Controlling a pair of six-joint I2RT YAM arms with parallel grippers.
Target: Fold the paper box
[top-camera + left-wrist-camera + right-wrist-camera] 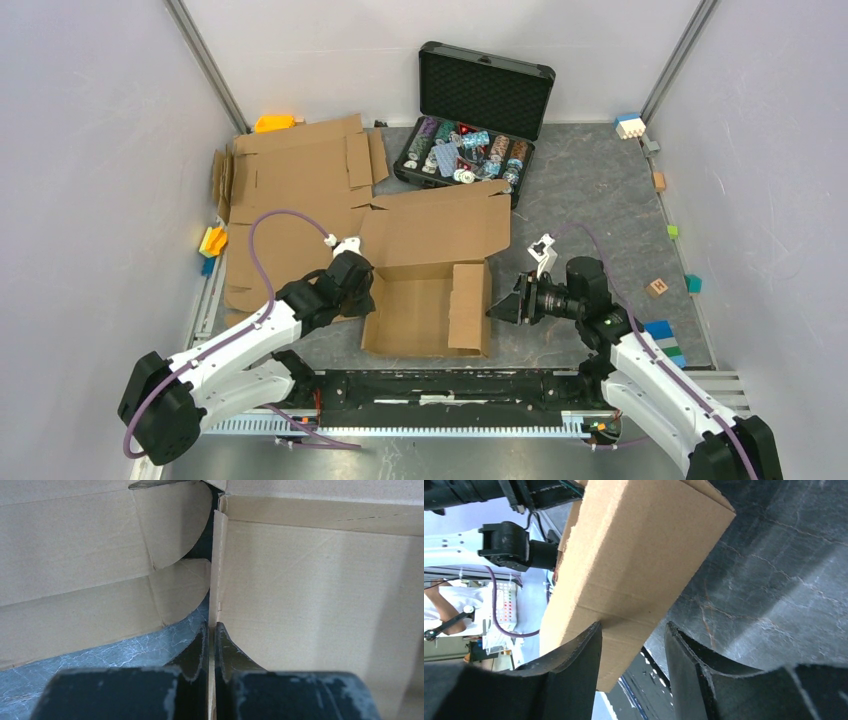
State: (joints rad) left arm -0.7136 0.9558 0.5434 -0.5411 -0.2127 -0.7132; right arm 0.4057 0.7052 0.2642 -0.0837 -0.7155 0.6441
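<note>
The paper box [430,270] is plain brown cardboard, partly formed, lying in the middle near the arms with its big flap open toward the back. My left gripper [365,290] is at the box's left wall. In the left wrist view it [211,630] is shut on the thin edge of that wall [218,570]. My right gripper [498,308] is open just right of the box's right flap [468,305]. In the right wrist view it [634,630] is open, with the box's outer side [634,555] in front of the jaws.
Flat cardboard sheets [290,190] lie at the back left. An open black case with chips [465,150] stands behind the box. Small coloured blocks [660,330] lie along the right edge, and orange ones [212,240] at the left edge. A black rail [450,385] runs along the near edge.
</note>
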